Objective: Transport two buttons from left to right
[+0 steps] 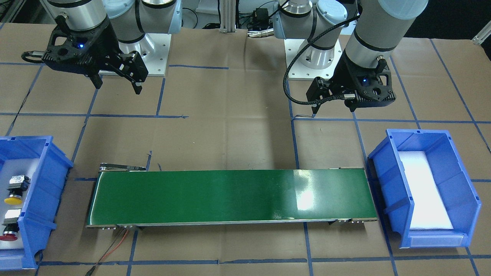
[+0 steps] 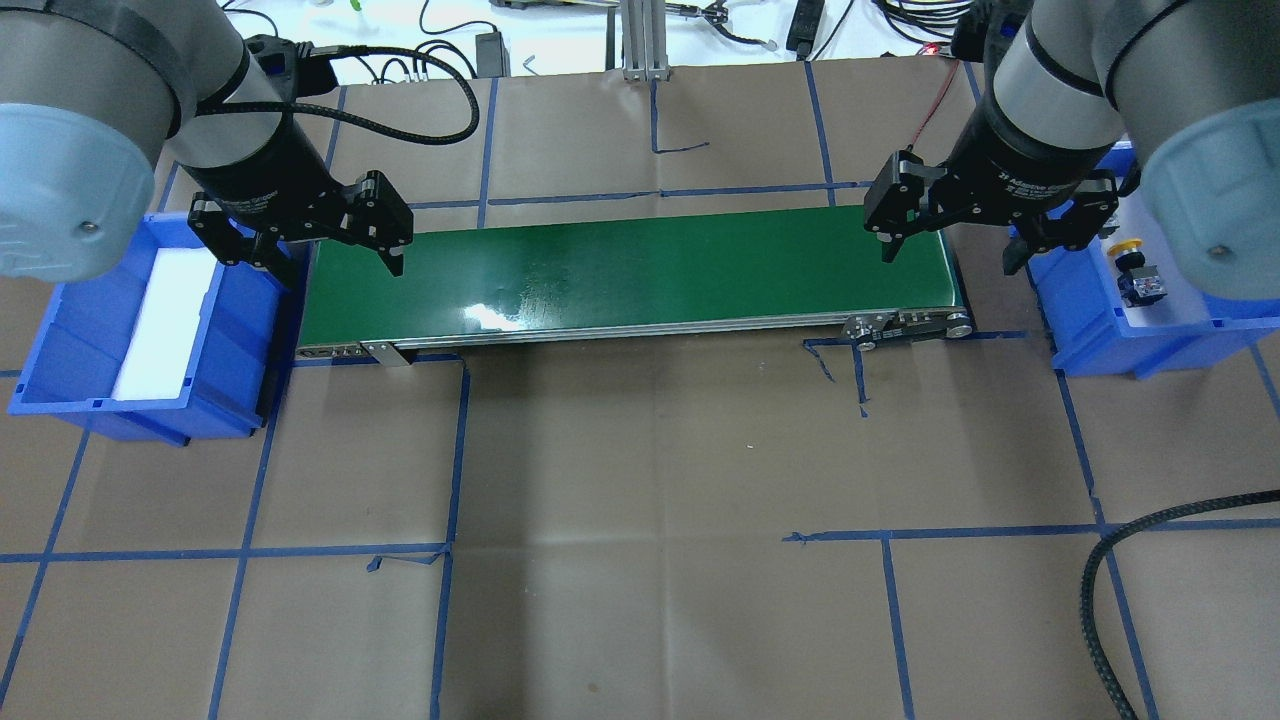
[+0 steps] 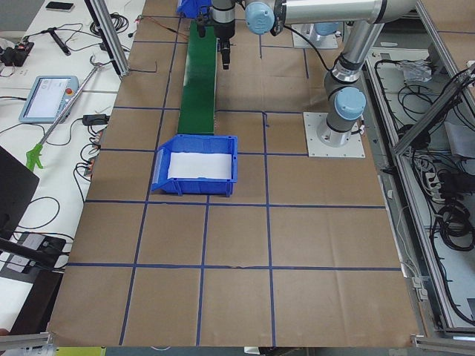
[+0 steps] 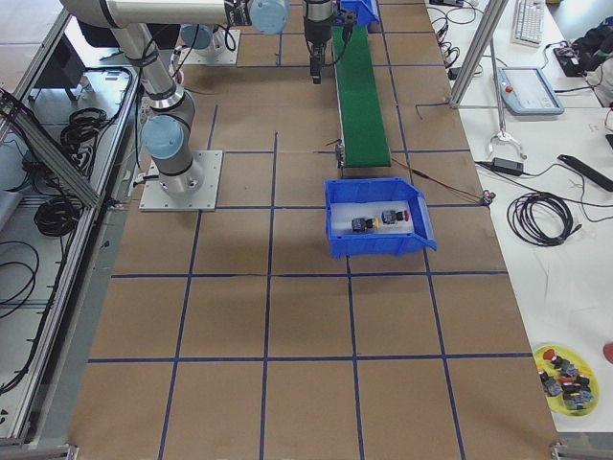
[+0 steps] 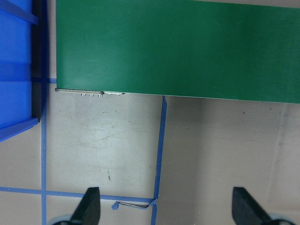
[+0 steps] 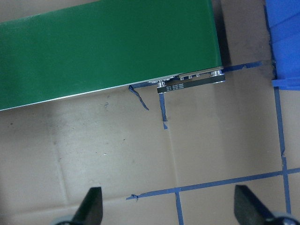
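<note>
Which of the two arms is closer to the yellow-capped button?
Right. The right gripper hangs by the green conveyor belt's end next to the blue plastic bin holding the yellow-capped push-button; the left gripper hangs at the belt's opposite end, beside the other blue bin.

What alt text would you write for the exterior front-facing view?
A yellow-capped button and a red-capped button lie in the blue bin at the picture's left; a green conveyor belt lies between it and a second blue bin. The left end effector and right end effector hang open behind the belt.
</note>
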